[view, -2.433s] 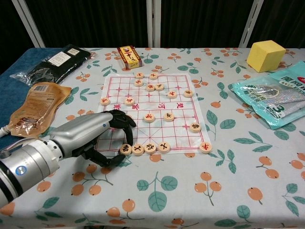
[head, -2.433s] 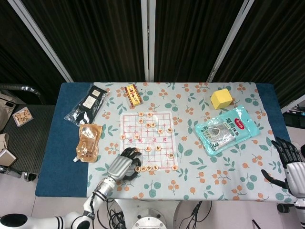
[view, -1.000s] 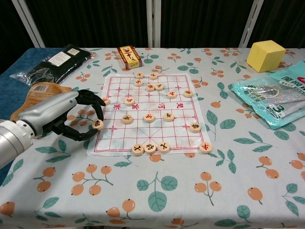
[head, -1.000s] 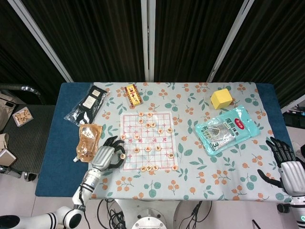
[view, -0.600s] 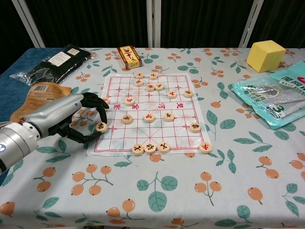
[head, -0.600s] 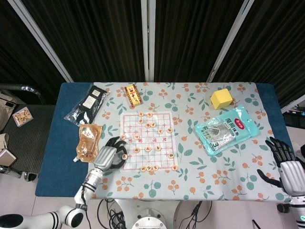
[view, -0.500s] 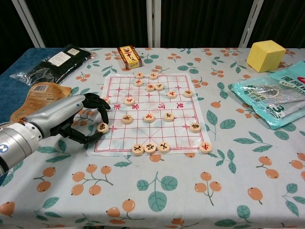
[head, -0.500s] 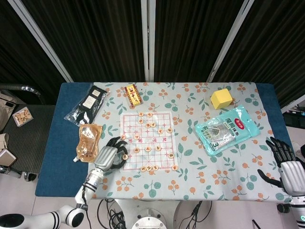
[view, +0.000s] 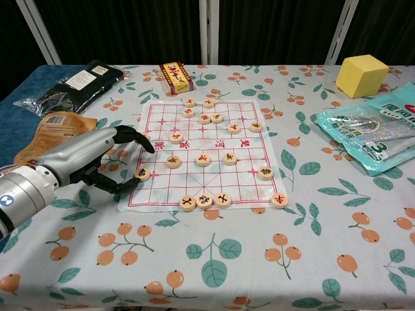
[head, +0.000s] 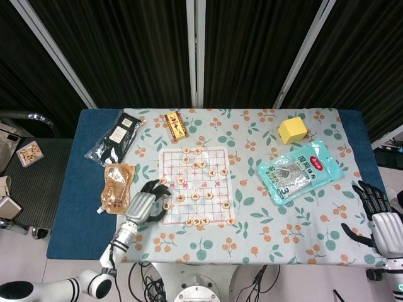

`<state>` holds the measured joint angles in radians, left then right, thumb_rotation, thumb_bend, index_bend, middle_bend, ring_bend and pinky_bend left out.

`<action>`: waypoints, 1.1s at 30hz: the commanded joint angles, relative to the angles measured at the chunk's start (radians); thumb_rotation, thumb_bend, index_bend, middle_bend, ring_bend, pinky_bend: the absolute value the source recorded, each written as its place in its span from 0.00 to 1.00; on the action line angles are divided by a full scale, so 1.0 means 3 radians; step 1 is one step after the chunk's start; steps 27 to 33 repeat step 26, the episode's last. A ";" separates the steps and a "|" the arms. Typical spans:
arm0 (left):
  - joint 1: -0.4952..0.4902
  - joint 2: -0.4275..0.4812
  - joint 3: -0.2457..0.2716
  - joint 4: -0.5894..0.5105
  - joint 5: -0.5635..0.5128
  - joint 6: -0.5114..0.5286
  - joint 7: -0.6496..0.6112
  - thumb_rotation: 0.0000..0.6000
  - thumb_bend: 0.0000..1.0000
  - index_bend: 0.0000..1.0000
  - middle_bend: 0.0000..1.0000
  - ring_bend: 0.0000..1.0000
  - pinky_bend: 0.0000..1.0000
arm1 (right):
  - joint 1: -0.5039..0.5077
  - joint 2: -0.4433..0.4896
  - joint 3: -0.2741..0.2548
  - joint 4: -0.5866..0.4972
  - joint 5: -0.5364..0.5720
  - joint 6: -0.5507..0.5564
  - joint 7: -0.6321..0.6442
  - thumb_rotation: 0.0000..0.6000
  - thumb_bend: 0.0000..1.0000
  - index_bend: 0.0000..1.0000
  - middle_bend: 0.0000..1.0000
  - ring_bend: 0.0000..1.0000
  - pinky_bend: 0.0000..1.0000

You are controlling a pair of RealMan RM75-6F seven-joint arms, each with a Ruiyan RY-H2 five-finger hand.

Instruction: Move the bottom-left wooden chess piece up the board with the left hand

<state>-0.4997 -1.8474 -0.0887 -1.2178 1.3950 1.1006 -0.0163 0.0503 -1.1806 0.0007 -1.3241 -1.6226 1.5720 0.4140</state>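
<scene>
- The left hand (view: 97,162) hovers at about 9 o'clock of the board (view: 206,152), fingers spread apart and holding nothing; its dark fingertips (view: 148,146) reach over the board's left edge.
- The wooden chess piece (view: 142,173) lies flat on the left edge line of the board, just beside the lower fingers — whether they touch it cannot be told. In the head view it shows at (head: 165,206), just right of the left hand (head: 143,205).
- Three more pieces (view: 205,200) sit in a row along the board's near edge, at about 6 o'clock, each with a dark character too small to read.
- The board is a white sheet with a red grid and red characters across its middle, not legible.
- At 9 o'clock from the board, a brown pouch (view: 50,133) lies on the table (view: 272,259) with a floral cloth — its print cannot be read.
- The right hand (head: 380,217) shows only in the head view, at the table's 4 o'clock corner, fingers spread and empty.
- At 3 o'clock, a teal packet (view: 373,133) bears a large "3" and unreadable characters.
- At 12 o'clock, a small red-and-yellow box (view: 176,76); at 10 o'clock, a black packet (view: 71,84) with a white label.
- At 2 o'clock, a yellow block (view: 362,74).
</scene>
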 commanded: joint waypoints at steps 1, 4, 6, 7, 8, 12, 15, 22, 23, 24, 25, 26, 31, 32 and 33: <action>0.0019 0.0023 0.0014 -0.0032 0.0014 0.0032 0.0005 1.00 0.34 0.25 0.18 0.01 0.08 | -0.0002 0.0000 -0.0001 0.0000 -0.0004 0.0005 0.0003 1.00 0.16 0.00 0.00 0.00 0.00; 0.0067 0.0084 0.0041 -0.0121 0.0048 0.0126 0.0045 1.00 0.34 0.25 0.18 0.01 0.08 | -0.0006 0.0003 0.0002 -0.0003 -0.0009 0.0023 0.0001 1.00 0.16 0.00 0.00 0.00 0.00; 0.0129 0.0156 0.0069 -0.0211 0.0086 0.0247 0.0100 1.00 0.34 0.24 0.18 0.01 0.08 | -0.0009 0.0009 0.0005 -0.0010 -0.0013 0.0037 0.0004 1.00 0.16 0.00 0.00 0.00 0.00; 0.0189 0.0224 0.0092 -0.0279 0.0117 0.0360 0.0155 1.00 0.34 0.24 0.18 0.01 0.08 | -0.0013 0.0014 0.0007 -0.0014 -0.0018 0.0052 0.0006 1.00 0.16 0.00 0.00 0.00 0.00; 0.0244 0.0284 0.0112 -0.0332 0.0140 0.0460 0.0211 1.00 0.34 0.24 0.18 0.01 0.08 | -0.0015 0.0017 0.0007 -0.0016 -0.0024 0.0063 0.0005 1.00 0.16 0.00 0.00 0.00 0.00; 0.0553 0.0616 0.0201 -0.0581 0.0217 0.0980 0.0540 1.00 0.33 0.24 0.18 0.01 0.08 | -0.0027 0.0029 0.0001 -0.0027 -0.0048 0.0098 -0.0006 1.00 0.16 0.00 0.00 0.00 0.00; 0.0819 0.0912 0.0285 -0.0739 0.0240 0.1357 0.0800 1.00 0.31 0.22 0.17 0.01 0.07 | -0.0039 0.0019 -0.0002 -0.0018 -0.0055 0.0117 -0.0080 1.00 0.16 0.00 0.00 0.00 0.00; 0.1388 0.1468 0.0428 -0.0899 0.0182 0.1966 0.0731 1.00 0.20 0.13 0.16 0.00 0.06 | -0.0081 -0.0144 0.0022 0.0010 0.0036 0.0079 -0.0817 1.00 0.16 0.00 0.00 0.00 0.00; 0.1439 0.1512 0.0440 -0.0893 0.0182 0.2010 0.0676 1.00 0.19 0.13 0.16 0.00 0.06 | -0.0082 -0.0156 0.0019 -0.0001 0.0058 0.0049 -0.0868 1.00 0.16 0.00 0.00 0.00 0.00; 0.1499 0.1561 0.0457 -0.0872 0.0187 0.2055 0.0607 1.00 0.18 0.13 0.16 0.00 0.06 | -0.0083 -0.0165 0.0015 -0.0018 0.0087 0.0008 -0.0908 1.00 0.16 0.00 0.00 0.00 0.00; 0.1538 0.1592 0.0471 -0.0852 0.0197 0.2079 0.0560 1.00 0.18 0.13 0.16 0.00 0.06 | -0.0083 -0.0168 0.0013 -0.0030 0.0107 -0.0018 -0.0926 1.00 0.16 0.00 0.00 0.00 0.00; 0.1569 0.1620 0.0488 -0.0828 0.0210 0.2091 0.0515 1.00 0.17 0.13 0.16 0.00 0.06 | -0.0084 -0.0170 0.0013 -0.0035 0.0122 -0.0037 -0.0946 1.00 0.16 0.00 0.00 0.00 0.00; 0.1569 0.1620 0.0488 -0.0828 0.0210 0.2091 0.0515 1.00 0.17 0.13 0.16 0.00 0.06 | -0.0084 -0.0170 0.0013 -0.0035 0.0122 -0.0037 -0.0946 1.00 0.16 0.00 0.00 0.00 0.00; 0.1569 0.1620 0.0488 -0.0828 0.0210 0.2091 0.0515 1.00 0.17 0.13 0.16 0.00 0.06 | -0.0084 -0.0170 0.0013 -0.0035 0.0122 -0.0037 -0.0946 1.00 0.16 0.00 0.00 0.00 0.00; 0.1569 0.1620 0.0488 -0.0828 0.0210 0.2091 0.0515 1.00 0.17 0.13 0.16 0.00 0.06 | -0.0084 -0.0170 0.0013 -0.0035 0.0122 -0.0037 -0.0946 1.00 0.16 0.00 0.00 0.00 0.00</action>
